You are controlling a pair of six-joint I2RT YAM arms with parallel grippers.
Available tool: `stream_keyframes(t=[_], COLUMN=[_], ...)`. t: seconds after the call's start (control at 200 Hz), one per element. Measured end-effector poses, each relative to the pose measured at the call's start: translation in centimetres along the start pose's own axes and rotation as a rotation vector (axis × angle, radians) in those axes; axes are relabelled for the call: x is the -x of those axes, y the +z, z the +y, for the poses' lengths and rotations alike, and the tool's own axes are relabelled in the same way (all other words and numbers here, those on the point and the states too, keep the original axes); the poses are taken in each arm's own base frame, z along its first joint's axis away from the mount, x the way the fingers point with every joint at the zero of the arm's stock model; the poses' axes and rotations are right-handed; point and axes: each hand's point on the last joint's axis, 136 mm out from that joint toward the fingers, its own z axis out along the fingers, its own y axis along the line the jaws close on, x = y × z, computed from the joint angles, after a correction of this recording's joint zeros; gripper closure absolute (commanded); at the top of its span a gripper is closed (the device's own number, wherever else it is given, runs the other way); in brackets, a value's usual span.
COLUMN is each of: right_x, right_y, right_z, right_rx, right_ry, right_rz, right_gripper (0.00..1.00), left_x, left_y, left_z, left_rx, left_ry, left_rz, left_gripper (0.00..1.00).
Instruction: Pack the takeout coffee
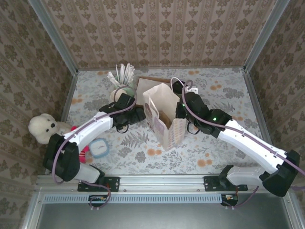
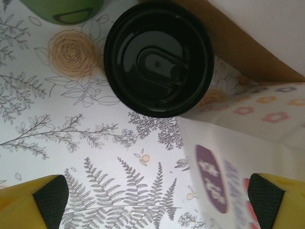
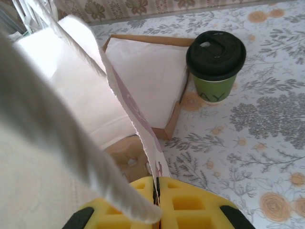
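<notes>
- A white paper bag stands open in the middle of the flower-printed table. A piece of brown cardboard with a hole in it lies at the bag's bottom; what that piece is I cannot tell.
- A brown cardboard tray behind the bag holds a stack of white napkins.
- A round pot towards the back left holds a bunch of white sticks.
- The coffee cup, olive green with its black lid on, stands upright on the table just beside the tray's corner, outside the bag.
- A second black lid shows from above, close to the foot of the bag and ahead of the left gripper. Whether a cup is under it cannot be told.
- The left gripper hovers over the table with its yellow fingers spread wide, holding nothing.
- The right gripper has its fingers pressed together on the top edge of the bag's wall.
- Count:
  - one bag
  - one tray
  - one pot
  - one coffee cup
  - two black lids
  - one white plush bear at the table's left edge
  - one round thing with a light blue rim near the left arm's base
</notes>
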Motion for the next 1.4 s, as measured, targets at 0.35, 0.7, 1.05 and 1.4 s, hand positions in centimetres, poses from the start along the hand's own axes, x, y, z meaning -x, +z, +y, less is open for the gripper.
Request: stream_keyframes(t=[0.35,0.7,1.05,1.4], right_x=[-0.1,2.0,8.6,4.7], right_y=[0.9,-3.3,-6.5,9.3], right_z=[1.1,1.0,-7.9,-12.3], right_rx=[0.033,0.174,0.059,-0.014], right_ry=[0.039,-0.167,-0.043,0.095], right_rz=[0.005,-0.009,-0.178,0.205], right_gripper=[0.63,0.04,0.0,0.0], left_x=[2.5,2.6,3.0,3.5], left_y=[-1.0,-0.3,2.2,2.6], left_z=[1.2,1.4,1.2,0.8], left_rx=[-0.01,-0.007,0.02,0.041], left_ry=[-0.062,-0.067,-0.073,-0.071], left_rz=[-0.065,-0.065,-0.043,-0.048], left_gripper=[0.0,0.0,0.0,0.0])
